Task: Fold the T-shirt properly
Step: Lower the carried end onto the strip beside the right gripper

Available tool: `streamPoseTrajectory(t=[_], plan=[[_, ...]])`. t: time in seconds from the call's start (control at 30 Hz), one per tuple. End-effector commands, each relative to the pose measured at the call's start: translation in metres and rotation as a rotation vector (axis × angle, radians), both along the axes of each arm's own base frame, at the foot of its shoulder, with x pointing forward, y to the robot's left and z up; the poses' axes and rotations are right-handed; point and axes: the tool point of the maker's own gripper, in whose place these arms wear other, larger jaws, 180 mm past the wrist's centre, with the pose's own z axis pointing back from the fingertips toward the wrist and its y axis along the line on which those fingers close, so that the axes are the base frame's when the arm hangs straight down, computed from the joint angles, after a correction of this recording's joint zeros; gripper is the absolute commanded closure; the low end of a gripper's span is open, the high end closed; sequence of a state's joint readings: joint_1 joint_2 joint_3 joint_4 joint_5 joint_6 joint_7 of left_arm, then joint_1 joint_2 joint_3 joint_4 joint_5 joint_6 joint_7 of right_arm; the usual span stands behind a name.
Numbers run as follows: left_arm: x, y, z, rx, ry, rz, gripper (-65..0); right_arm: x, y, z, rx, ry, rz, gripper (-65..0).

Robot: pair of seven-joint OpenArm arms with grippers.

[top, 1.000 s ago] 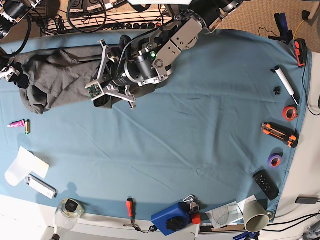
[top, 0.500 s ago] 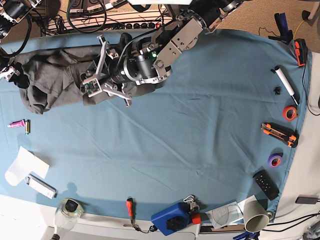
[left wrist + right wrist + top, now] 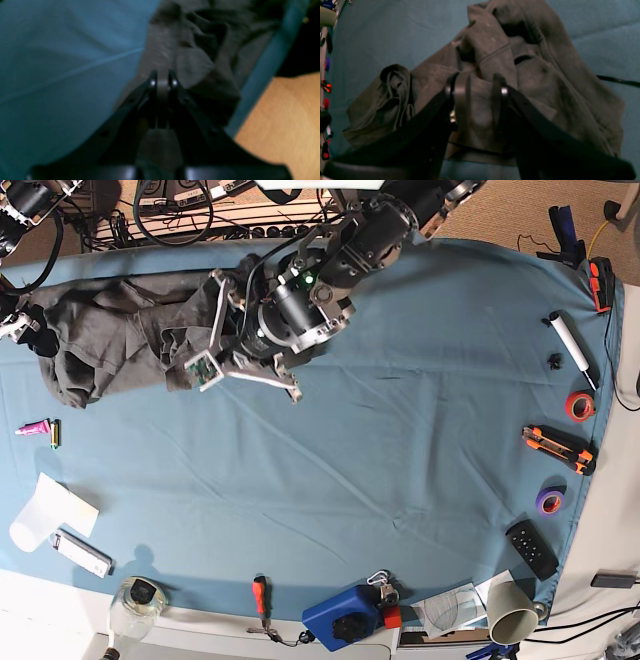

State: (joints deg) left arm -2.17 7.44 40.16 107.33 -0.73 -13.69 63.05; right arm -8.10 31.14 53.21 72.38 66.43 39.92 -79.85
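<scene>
The dark grey T-shirt (image 3: 110,335) lies crumpled along the far left of the teal table cloth (image 3: 400,440). My left gripper (image 3: 192,342) is at the shirt's right end. In the left wrist view the left gripper (image 3: 162,83) is shut above the T-shirt (image 3: 200,62). My right gripper (image 3: 28,330) is at the shirt's left end. In the right wrist view the fingers of the right gripper (image 3: 480,93) stand a little apart with nothing between them.
A pink marker (image 3: 32,427), paper (image 3: 50,510), a jar (image 3: 140,595), a red screwdriver (image 3: 260,592) and a blue device (image 3: 345,615) line the left and near edges. Tape rolls (image 3: 579,405), a knife (image 3: 558,448) and a remote (image 3: 532,548) lie at the right. The table's far edge (image 3: 260,75) runs just beyond the shirt.
My left gripper opened and then shut again above the shirt's right end, and its wrist turned and shifted slightly. The right gripper and the shirt's left end have not moved.
</scene>
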Motion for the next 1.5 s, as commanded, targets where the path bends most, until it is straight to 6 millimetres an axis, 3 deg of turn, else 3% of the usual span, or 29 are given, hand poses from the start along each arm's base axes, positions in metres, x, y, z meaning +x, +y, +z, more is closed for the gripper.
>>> streamPoseTrajectory(t=[0.0, 0.1, 0.27, 0.47, 0.73, 1.03, 1.17, 1.27, 1.47], plan=[[-0.004, -0.011, 0.01, -0.047, -0.003, -0.015, 0.0, 0.009, -0.009, 0.021, -0.033, -0.061, -0.002, -15.9], [-0.015, -0.012, 0.001, -0.032, 0.022, -0.042, 0.0, 0.01, -0.009, 0.022, -0.034, -0.063, -0.003, -15.9], [-0.012, -0.008, -0.015, 0.027, 0.028, -0.031, 0.0, 0.01, -0.009, 0.022, -0.034, -0.065, -0.004, -15.9], [-0.024, -0.008, -0.04, 0.091, 0.081, -0.092, 0.0, 0.01, -0.009, 0.022, -0.034, -0.064, -0.004, -15.9], [-0.05, -0.039, -0.015, -0.134, 0.213, -0.198, 0.0, 0.01, -0.009, 0.022, -0.034, -0.065, -0.004, -15.9], [-0.058, -0.045, -0.007, -0.185, 0.211, -0.258, 0.0, 0.01, -0.009, 0.022, -0.034, -0.065, -0.004, -15.9], [-0.078, -0.056, 0.01, -0.285, 0.228, -0.382, 0.0, 0.01, -0.009, 0.022, -0.034, -0.065, -0.004, -15.9], [-0.067, -0.057, 0.013, -0.299, 0.187, -0.337, 0.0, 0.01, -0.009, 0.022, -0.034, -0.065, -0.004, -15.9], [-0.044, -0.047, -0.001, -0.203, 0.124, -0.223, 0.0, 0.01, -0.009, 0.022, -0.034, -0.065, -0.004, -15.9]])
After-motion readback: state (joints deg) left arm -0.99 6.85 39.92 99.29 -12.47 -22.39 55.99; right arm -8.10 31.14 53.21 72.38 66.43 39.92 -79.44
